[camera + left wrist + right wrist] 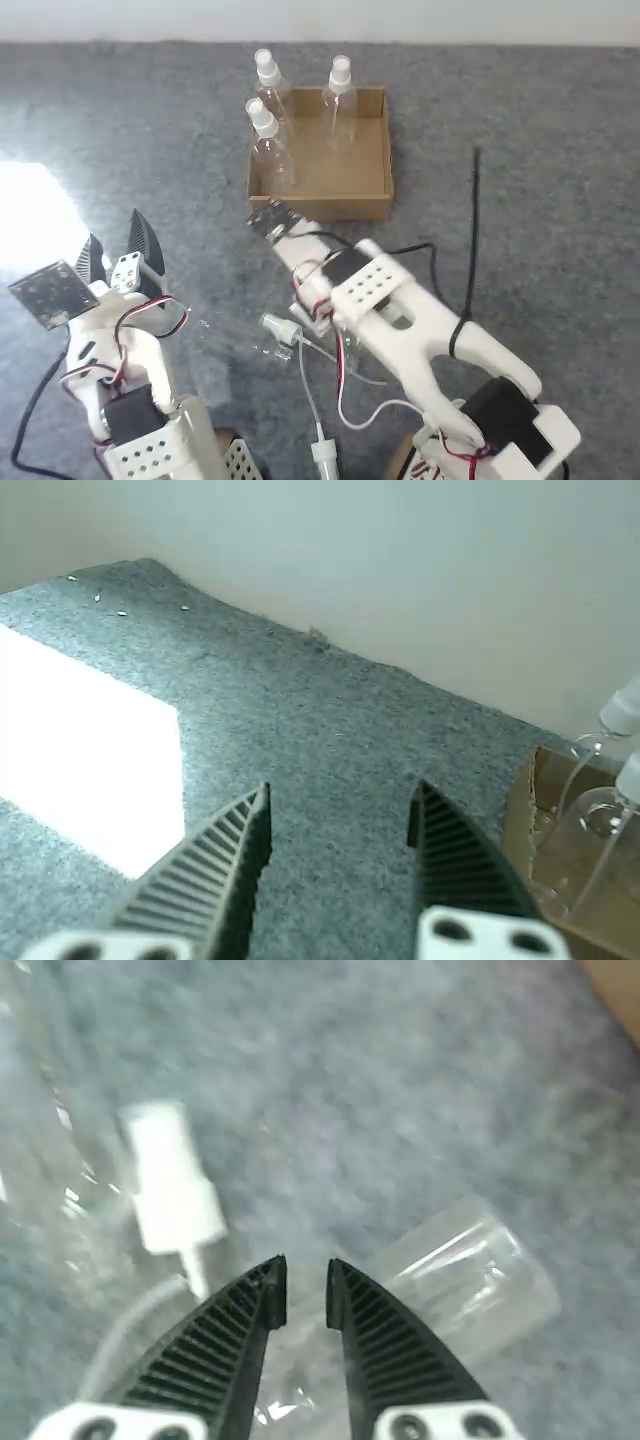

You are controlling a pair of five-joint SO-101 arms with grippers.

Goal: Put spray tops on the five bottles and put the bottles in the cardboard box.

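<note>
**Right gripper low over a loose spray top, three bottles boxed**

Ribbed black fingers of the right gripper (306,1262) stand almost together just above the grey carpet (400,1080), with a thin gap between them and nothing in it. Just beside them lies a white plastic spray top (170,1195), its thin dip tube running off under one finger. On their other side a clear plastic cylinder (470,1270) lies on its side; whether it is a bottle's end or a cap cannot be told.

From above, this arm's white body covers its own gripper. Next to the spray top a clear lying bottle (230,338) is faint and its outline is hard to trace. I cannot tell whether the top is fitted to it. A second white spray top (325,455) lies at the near edge, partly cut off.

The left gripper (113,226) is partly open and holds nothing. It points across bare carpet beside a bright patch of light (30,200), well apart from the box.

The brown cardboard box (330,207) sits toward the far middle. Three clear upright bottles (270,150) with white tops stand in its left and back part, and the rest of its floor is bare. A thin black cable (475,230) lies to the box's right. Open carpet surrounds the box up to the pale wall.
</note>
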